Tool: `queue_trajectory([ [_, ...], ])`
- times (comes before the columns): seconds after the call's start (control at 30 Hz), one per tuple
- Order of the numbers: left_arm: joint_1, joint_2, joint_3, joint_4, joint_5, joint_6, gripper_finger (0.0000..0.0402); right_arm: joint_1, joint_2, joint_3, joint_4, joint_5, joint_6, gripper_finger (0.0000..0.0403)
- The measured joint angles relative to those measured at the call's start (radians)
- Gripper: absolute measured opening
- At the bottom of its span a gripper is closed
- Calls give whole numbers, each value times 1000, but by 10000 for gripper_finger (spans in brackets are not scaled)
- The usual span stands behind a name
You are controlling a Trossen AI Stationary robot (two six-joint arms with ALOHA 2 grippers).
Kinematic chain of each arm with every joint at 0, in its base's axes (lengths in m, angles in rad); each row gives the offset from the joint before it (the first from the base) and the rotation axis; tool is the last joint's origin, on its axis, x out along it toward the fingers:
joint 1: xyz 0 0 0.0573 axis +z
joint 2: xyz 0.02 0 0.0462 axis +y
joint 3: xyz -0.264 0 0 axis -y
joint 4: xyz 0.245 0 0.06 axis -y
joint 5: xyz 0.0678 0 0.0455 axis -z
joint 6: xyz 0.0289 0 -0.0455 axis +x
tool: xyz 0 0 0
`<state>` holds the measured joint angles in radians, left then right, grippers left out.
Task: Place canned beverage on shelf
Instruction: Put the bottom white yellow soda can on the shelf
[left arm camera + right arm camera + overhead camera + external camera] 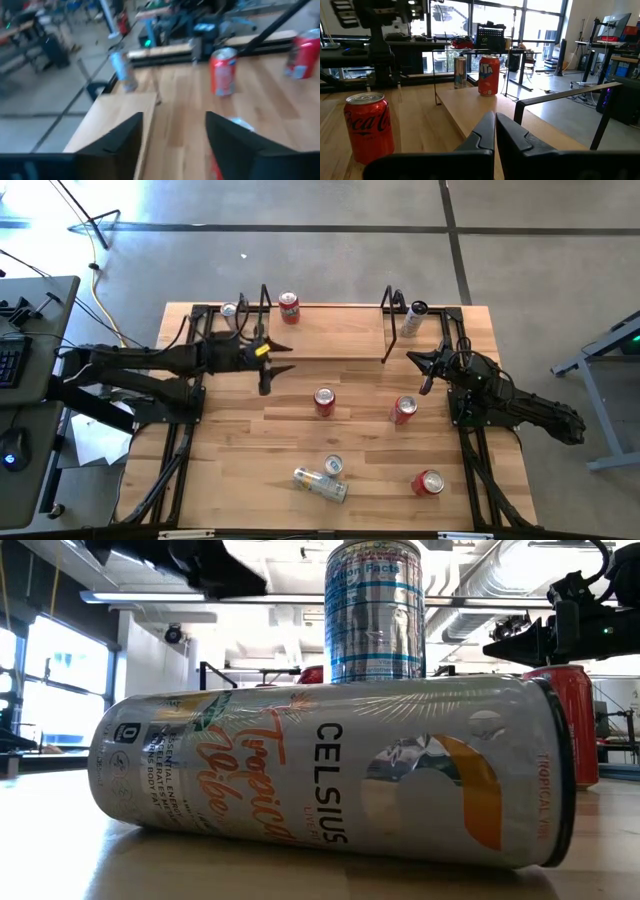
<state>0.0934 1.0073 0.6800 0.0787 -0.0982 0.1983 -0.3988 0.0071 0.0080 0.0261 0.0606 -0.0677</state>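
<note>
While your left pincer (281, 370) hangs empty, fingers parted, beside the shelf (330, 330), one red can (289, 307) stands on it. Your right pincer (422, 372) is closed, empty.

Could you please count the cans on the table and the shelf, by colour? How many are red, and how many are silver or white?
Red cans: 4
Silver or white cans: 4
Total: 8
</note>
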Motion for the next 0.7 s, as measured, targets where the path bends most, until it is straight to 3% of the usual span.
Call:
queue_trajectory([
  [0.3, -183, -7, 0, -47, -8, -42, 11, 0, 0, 0, 0, 0, 0, 0],
  [0.43, -267, 3, -3, -58, -78, -78, 10, 0, 0, 0, 0, 0, 0, 0],
  [0.53, -322, 3, -49, 40, -128, -107, 2, 0, 0, 0, 0, 0, 0, 0],
  [0.7, -334, 20, -79, -29, -127, -307, 9, 0, 0, 0, 0, 0, 0, 0],
])
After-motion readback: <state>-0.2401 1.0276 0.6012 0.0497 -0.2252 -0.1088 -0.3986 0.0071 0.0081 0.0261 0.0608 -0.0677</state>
